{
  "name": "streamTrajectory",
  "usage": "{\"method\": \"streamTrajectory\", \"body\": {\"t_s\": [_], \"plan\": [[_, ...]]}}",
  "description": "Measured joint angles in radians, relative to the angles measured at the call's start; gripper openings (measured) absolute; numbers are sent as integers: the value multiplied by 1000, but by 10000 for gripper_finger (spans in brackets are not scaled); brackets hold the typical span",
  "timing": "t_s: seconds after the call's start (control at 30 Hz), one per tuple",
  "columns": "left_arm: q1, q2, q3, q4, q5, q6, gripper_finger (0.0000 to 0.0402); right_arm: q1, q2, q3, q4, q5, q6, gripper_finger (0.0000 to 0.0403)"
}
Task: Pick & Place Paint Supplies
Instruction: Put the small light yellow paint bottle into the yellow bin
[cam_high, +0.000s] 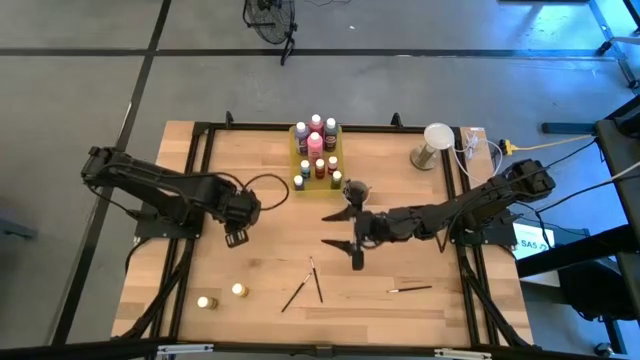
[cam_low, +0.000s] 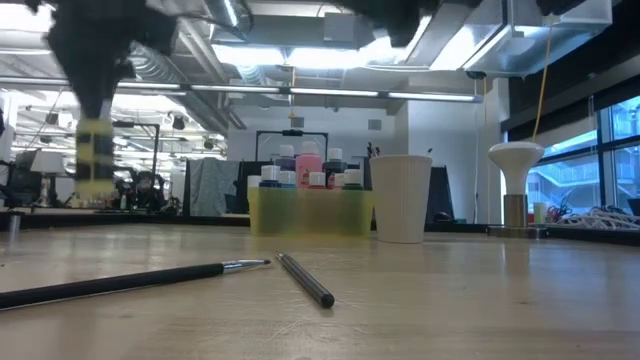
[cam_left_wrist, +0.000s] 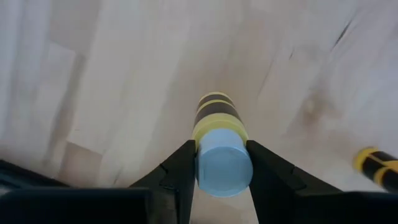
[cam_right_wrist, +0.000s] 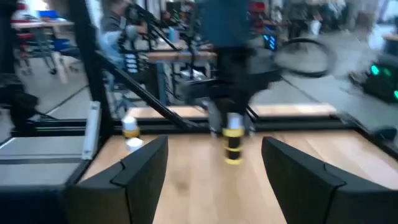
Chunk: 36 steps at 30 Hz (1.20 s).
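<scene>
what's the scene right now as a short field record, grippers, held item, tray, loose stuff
left gripper: shut on a paint bottle with a pale blue cap, lifted off the table
right gripper: open, empty, mid-table
tray: yellow, at the far edge, holding several bottles
cup: beside the tray
loose bottles: two, near left
brushes: three lying near the front edge

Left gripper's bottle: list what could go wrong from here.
1. The left gripper pinches the paint bottle only at its blue cap, so the hanging body might swing or slip out.
2. The yellow tray already looks crowded with bottles; lowering another could knock neighbours over.
3. The right gripper is moving, open, at mid-table, possibly in the left arm's way.
</scene>
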Motion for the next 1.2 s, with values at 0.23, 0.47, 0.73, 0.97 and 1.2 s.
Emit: {"method": "streamTrajectory", "body": {"t_s": [0.23,0.47,0.73,0.97,1.2], "plan": [[102,59,275,-202,-44,122,115,114,-15,0,89,-1,-155,263],[330,243,543,-266,-35,444,115,244,-110,0,68,41,-302,263],[557,498,809,-315,-7,806,115,323,-164,0,6,329,-408,263],[674,645,990,-271,79,897,115,331,-178,0,6,394,-510,263],[703,728,1014,-238,83,892,115,334,-277,0,-32,514,-538,264]]}}
